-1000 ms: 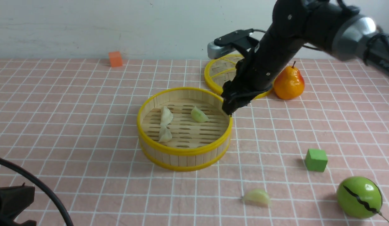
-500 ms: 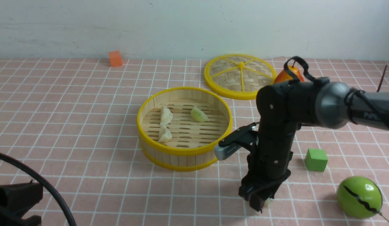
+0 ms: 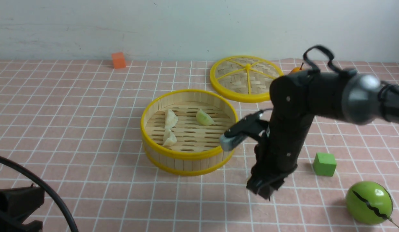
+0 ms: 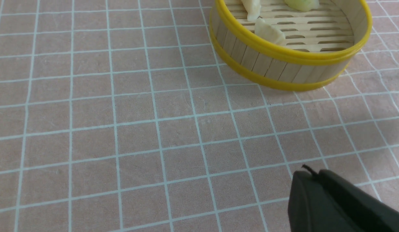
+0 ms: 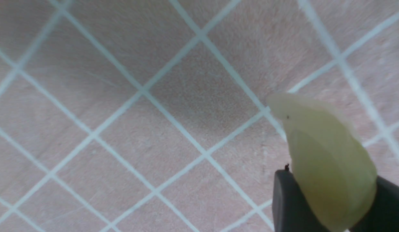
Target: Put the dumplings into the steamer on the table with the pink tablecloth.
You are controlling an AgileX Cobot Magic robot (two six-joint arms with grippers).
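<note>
Right gripper [image 5: 328, 196]: jaws clamped on green dumpling [image 5: 331, 161], over pink tablecloth [image 3: 90, 193]
Left gripper [image 4: 337, 199]: can't tell jaw gap
Steamer [image 3: 189, 162]: holds three dumplings [image 3: 204, 118]

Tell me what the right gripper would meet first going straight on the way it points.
The pink tablecloth, likely with the green dumpling in the right gripper touching first; the remaining height is unclear.

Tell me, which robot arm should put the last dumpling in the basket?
Probably the right: its jaws already grip the pale green dumpling, close to the steamer. The left arm's jaws hold nothing.
</note>
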